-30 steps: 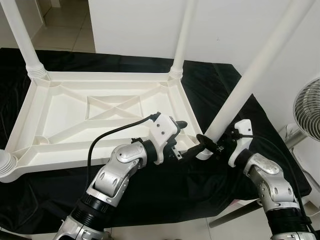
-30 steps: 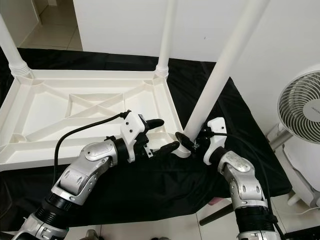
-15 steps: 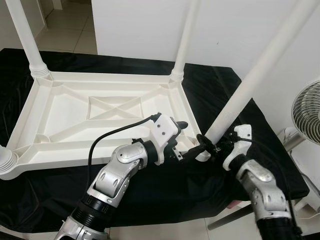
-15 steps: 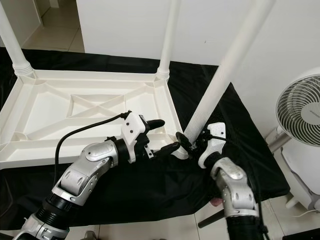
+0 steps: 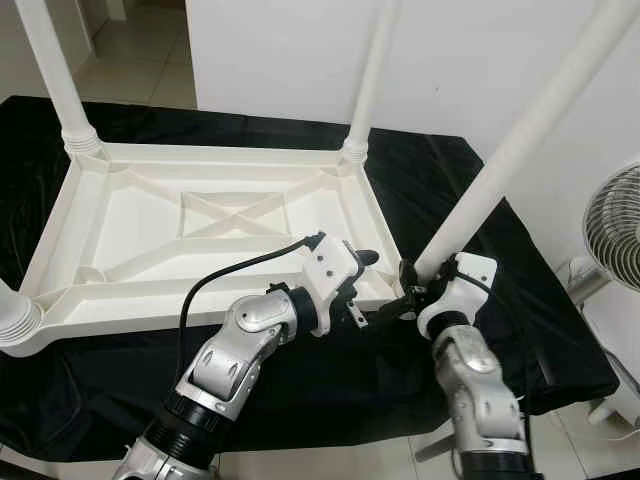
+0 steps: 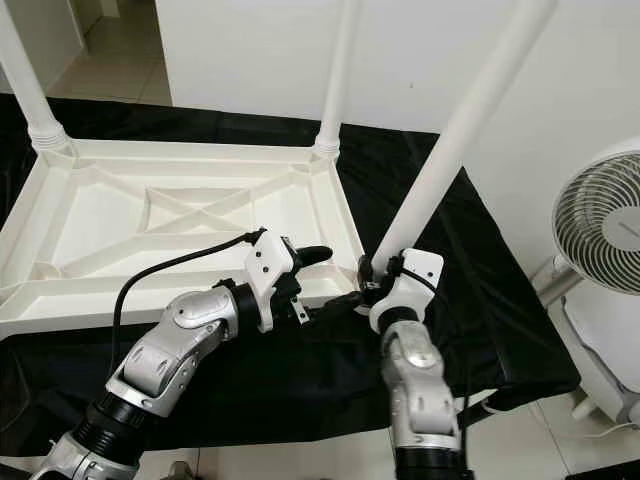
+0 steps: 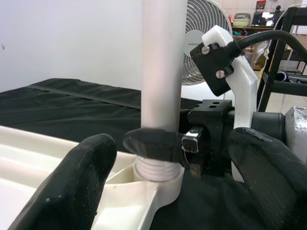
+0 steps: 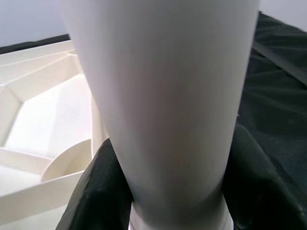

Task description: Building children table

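The left fingers (image 5: 372, 283) are spread wide and hold nothing; one black finger (image 5: 362, 257) lies over the rim of the tabletop (image 5: 190, 215), the other reaches low toward the near right corner. In the left wrist view both fingers (image 7: 76, 184) flank the leg (image 7: 162, 62) without touching it.

To their left, the white plastic tabletop lies upside down on a black cloth (image 5: 300, 385) over the surface, its ribbed underside up with a crossed brace in the middle. Three other legs stand in its corners: one at the far left (image 5: 50, 70), one at the near left (image 5: 15, 322), one at the far right (image 5: 372, 70).

Just right of the left fingers, the fourth leg (image 5: 520, 150) rises from the near right corner socket, tilted up and away to the right. The right fingers (image 5: 408, 290) are closed around its base just above the ribbed collar; in the right wrist view the black fingers (image 8: 98, 191) press on both sides of the white tube (image 8: 163, 105). The right wrist stands close on the right side of the leg, which is between it and the left fingers.

Further right, past the cloth's edge, a white fan (image 5: 612, 215) stands on the floor near the wall. Tiled floor (image 5: 140, 60) shows beyond the far left of the surface.
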Tool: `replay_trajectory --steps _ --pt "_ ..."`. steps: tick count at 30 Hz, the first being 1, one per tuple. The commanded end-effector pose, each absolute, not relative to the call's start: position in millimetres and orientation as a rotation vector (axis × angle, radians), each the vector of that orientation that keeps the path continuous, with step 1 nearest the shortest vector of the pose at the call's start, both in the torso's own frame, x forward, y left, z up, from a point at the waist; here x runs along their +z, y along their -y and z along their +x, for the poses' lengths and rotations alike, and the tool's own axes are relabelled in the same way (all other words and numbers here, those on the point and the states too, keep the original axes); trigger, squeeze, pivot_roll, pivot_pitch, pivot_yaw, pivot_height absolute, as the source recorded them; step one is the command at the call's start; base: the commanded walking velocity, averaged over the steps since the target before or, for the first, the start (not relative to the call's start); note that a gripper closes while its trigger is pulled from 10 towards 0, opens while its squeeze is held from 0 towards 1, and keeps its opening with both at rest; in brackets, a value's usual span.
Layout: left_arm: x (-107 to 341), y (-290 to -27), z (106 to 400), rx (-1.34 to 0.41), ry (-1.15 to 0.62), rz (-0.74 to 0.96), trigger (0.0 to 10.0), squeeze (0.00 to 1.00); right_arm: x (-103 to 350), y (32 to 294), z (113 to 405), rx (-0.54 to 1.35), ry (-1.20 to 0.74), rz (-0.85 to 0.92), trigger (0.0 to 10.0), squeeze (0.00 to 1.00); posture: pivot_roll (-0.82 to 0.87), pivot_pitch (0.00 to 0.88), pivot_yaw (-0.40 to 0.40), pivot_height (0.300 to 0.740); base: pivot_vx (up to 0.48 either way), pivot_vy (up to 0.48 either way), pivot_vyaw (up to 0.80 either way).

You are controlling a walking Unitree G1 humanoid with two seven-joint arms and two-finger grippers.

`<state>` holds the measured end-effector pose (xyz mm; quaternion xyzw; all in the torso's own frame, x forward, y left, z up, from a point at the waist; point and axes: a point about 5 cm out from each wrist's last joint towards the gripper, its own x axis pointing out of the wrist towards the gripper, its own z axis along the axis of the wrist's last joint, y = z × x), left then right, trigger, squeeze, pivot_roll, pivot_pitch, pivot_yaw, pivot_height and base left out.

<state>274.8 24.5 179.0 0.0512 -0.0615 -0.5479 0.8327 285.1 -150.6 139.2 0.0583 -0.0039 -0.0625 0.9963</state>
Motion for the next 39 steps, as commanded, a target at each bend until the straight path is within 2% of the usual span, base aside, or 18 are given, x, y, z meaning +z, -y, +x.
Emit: replay_trajectory --steps 1,7,8,14,15,17,18,23,28,35,39 --pt "180 -21 271 -1.183 0.143 0.111 10.0 0.00 130 159 279 -0.227 -0.040 0.116 10.0 0.00 0.04 0.050 -0.120 0.740 0.000 0.000 0.00" --pt "179 -20 270 -1.187 0.141 0.108 10.0 0.00 131 155 279 -0.200 -0.049 0.111 10.0 0.00 0.03 0.054 -0.121 0.740 0.000 0.000 0.00" --pt "180 -20 270 -1.188 0.142 0.108 10.0 0.00 131 155 278 -0.199 -0.050 0.115 10.0 1.00 0.03 0.055 -0.122 0.740 0.000 0.000 0.00" --pt "180 -20 270 -1.186 0.143 0.107 10.0 0.00 136 155 281 -0.090 -0.017 0.151 10.0 1.00 0.03 0.061 -0.122 0.740 0.000 0.000 0.00" --pt "180 -20 270 -1.186 0.143 0.106 10.0 0.00 137 157 284 -0.039 -0.013 0.136 10.0 0.85 0.03 0.064 -0.120 0.740 0.000 0.000 0.00" --pt "180 -20 270 -1.186 0.142 0.106 10.0 0.00 138 159 285 -0.008 -0.013 0.123 10.0 0.85 0.03 0.064 -0.120 0.740 0.000 0.000 0.00" --pt "180 -20 270 -1.186 0.142 0.106 10.0 0.00 138 160 286 0.057 -0.019 0.140 10.0 0.00 0.03 0.064 -0.120 0.740 0.000 0.000 0.00" --pt "181 -21 270 -1.184 0.142 0.107 10.0 0.00 142 168 290 0.232 -0.020 0.115 10.0 0.00 0.03 0.074 -0.109 0.740 0.000 0.000 0.00" --pt "183 -22 272 -1.181 0.143 0.108 10.0 0.00 144 178 294 0.493 -0.029 -0.012 10.0 0.00 0.04 0.082 -0.094 0.740 0.000 0.000 0.00" --pt "184 -23 272 -1.180 0.146 0.112 10.0 0.00 137 180 300 0.687 -0.071 -0.077 10.0 0.00 0.04 0.083 -0.087 0.740 0.000 0.000 0.00" --pt "185 -23 272 -1.180 0.146 0.112 10.0 0.00 136 181 304 0.721 -0.076 -0.094 10.0 0.00 0.05 0.082 -0.088 0.740 0.000 0.000 0.00"
